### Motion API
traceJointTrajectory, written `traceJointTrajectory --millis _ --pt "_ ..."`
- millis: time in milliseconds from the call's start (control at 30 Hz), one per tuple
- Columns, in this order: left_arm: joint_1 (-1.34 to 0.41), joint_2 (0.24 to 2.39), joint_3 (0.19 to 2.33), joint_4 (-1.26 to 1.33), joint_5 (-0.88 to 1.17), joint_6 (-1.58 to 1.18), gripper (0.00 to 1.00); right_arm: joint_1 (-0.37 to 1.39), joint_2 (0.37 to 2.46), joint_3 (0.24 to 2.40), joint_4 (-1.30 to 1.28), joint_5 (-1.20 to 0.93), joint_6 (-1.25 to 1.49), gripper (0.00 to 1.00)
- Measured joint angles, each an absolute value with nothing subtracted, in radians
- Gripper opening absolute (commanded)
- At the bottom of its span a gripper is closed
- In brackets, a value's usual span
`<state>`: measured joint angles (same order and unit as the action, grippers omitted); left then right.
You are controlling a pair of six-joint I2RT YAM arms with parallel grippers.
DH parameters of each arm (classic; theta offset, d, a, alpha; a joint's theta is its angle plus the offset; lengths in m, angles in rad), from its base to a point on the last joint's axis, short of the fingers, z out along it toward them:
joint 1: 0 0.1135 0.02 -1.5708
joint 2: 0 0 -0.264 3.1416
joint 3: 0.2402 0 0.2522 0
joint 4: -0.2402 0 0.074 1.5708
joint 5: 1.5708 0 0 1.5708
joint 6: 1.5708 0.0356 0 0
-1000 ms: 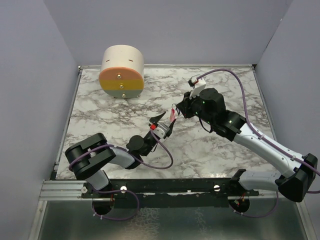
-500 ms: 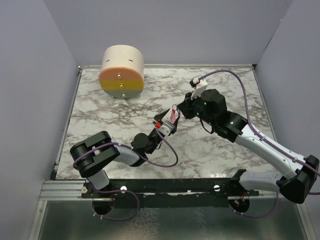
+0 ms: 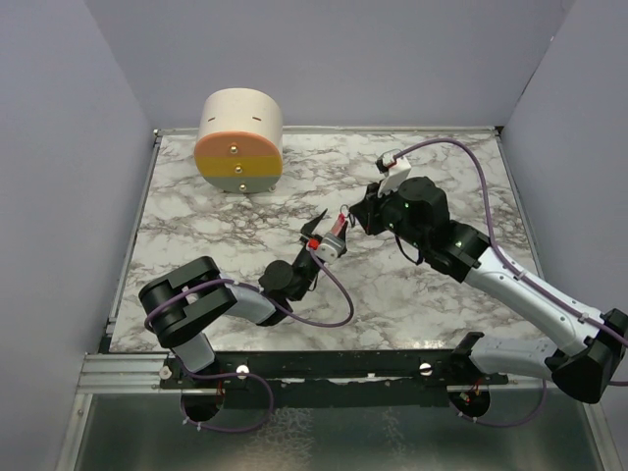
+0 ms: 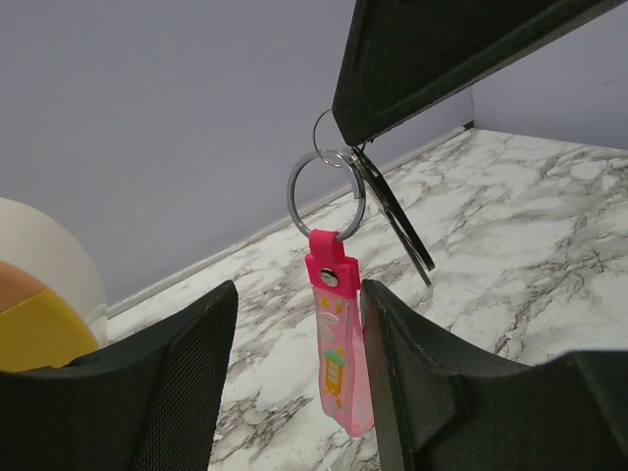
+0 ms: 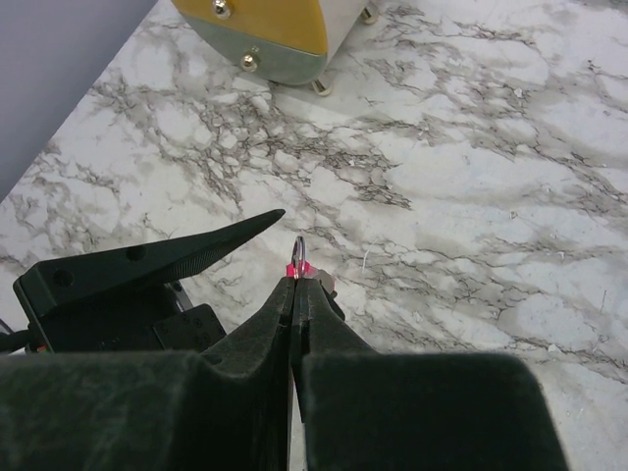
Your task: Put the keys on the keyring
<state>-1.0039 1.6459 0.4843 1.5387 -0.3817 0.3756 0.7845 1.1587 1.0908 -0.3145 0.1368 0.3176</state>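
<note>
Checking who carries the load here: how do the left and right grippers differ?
The left gripper is open, set on either side of the hanging pink tag; the right gripper is shut. The left gripper grips nothing, while the right gripper pinches the keyring, with the pink tag and a metal key dangling below it. Both are black-fingered and meet over the marble table.

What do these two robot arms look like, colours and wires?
The left arm and right arm are black rounded joints linked by pale grey shells. A thin purple cable loops along each. The fingers are flat black wedges, finely textured inside. A red plug sits by the left wrist, a white block by the right.
</note>
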Motion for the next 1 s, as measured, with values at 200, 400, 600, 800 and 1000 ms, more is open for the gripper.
traceJointTrajectory --millis 200,400,600,800,1000 --pt "-1.004 1.646 0.490 1.539 -0.388 0.389 0.55 0.785 1.151 1.082 -0.315 0.135 0.318 0.01" --pt "-1.004 1.646 0.503 1.539 -0.386 0.388 0.54 0.785 1.151 1.066 -0.315 0.126 0.318 0.01" --pt "-1.004 1.646 0.504 1.539 -0.386 0.388 0.52 0.785 1.151 1.064 -0.315 0.118 0.319 0.01" --pt "-1.003 1.646 0.505 1.539 -0.383 0.384 0.44 0.785 1.151 1.064 -0.315 0.117 0.320 0.01" --pt "-1.004 1.646 0.505 1.539 -0.368 0.374 0.31 0.785 1.154 1.064 -0.315 0.118 0.319 0.01"
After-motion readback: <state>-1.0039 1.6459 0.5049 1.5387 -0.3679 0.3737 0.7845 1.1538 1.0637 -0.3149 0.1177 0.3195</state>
